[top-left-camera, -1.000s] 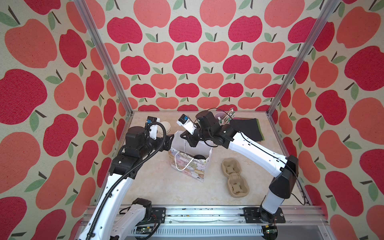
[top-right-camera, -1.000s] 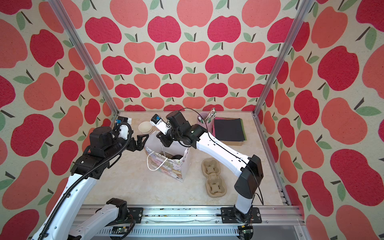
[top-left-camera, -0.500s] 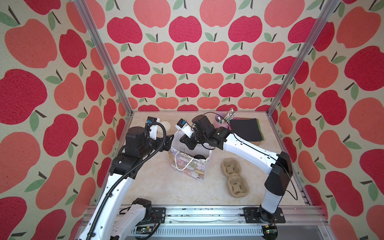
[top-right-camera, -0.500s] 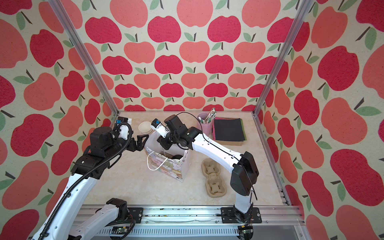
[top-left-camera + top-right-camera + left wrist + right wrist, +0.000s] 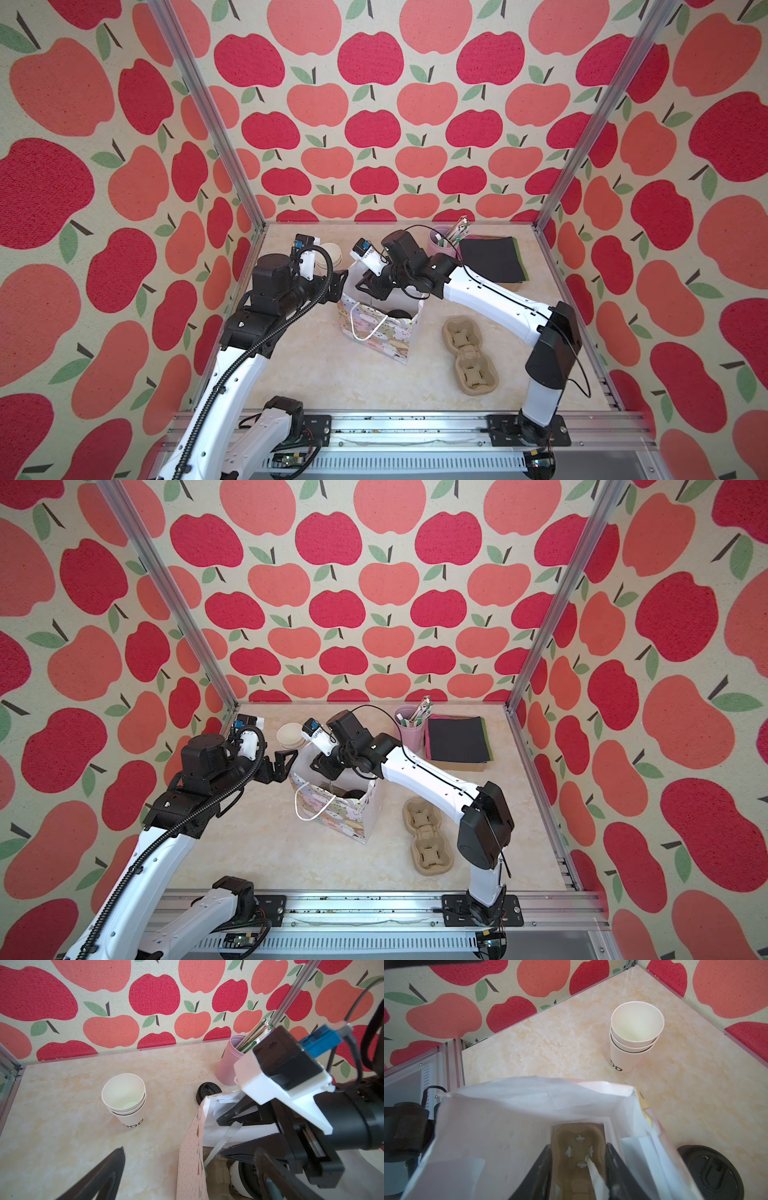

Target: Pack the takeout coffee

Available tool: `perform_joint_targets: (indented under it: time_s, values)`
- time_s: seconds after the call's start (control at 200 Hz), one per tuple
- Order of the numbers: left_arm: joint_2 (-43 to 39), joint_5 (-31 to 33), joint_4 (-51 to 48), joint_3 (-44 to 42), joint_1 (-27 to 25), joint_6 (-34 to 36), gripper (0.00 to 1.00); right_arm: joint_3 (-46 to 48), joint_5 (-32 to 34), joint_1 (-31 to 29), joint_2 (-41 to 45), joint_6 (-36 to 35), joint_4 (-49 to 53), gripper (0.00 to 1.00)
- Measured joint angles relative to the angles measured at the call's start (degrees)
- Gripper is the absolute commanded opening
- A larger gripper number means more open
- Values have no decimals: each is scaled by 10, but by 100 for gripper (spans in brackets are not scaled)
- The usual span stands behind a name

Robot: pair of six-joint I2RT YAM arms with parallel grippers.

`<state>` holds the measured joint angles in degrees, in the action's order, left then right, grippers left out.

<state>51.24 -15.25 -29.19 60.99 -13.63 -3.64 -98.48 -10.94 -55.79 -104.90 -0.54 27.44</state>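
Observation:
The takeout coffee (image 5: pixel 239 1178), a white cup with a black lid (image 5: pixel 398 314), stands inside the patterned paper bag (image 5: pixel 382 332) at mid-table. My right gripper (image 5: pixel 578 1147) hangs open over the bag's mouth (image 5: pixel 508 1115). A white paper strip (image 5: pixel 596 1176) lies loose between its fingers, above a brown cup carrier (image 5: pixel 571 1138) in the bag's bottom. In both top views my left gripper (image 5: pixel 338 286) (image 5: pixel 286 762) stands wide open at the bag's left rim. The bag's wall (image 5: pixel 191 1147) runs between its fingers.
A stack of white cups (image 5: pixel 330 255) and a loose black lid (image 5: pixel 208 1093) sit behind the bag. A pink cup with sticks (image 5: pixel 441 241) and dark napkins (image 5: pixel 492 259) are at the back right. A second cardboard carrier (image 5: pixel 469 355) lies right of the bag.
My right gripper has shifted left over the bag's mouth and its jaws have come apart. The left arm has not moved.

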Motion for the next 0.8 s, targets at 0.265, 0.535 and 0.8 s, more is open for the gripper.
perform_joint_targets:
  time_s: [0.265, 0.535, 0.8]
  values:
    - [0, 0, 3, 0, 1, -2, 99, -30, 10, -7, 8, -9, 15, 68]
    - [0, 0, 3, 0, 1, -4, 99, -52, 49, -8, 59, -28, 20, 79]
    - [0, 0, 3, 0, 2, -4, 99, -40, 105, 54, 164, -36, 15, 82]
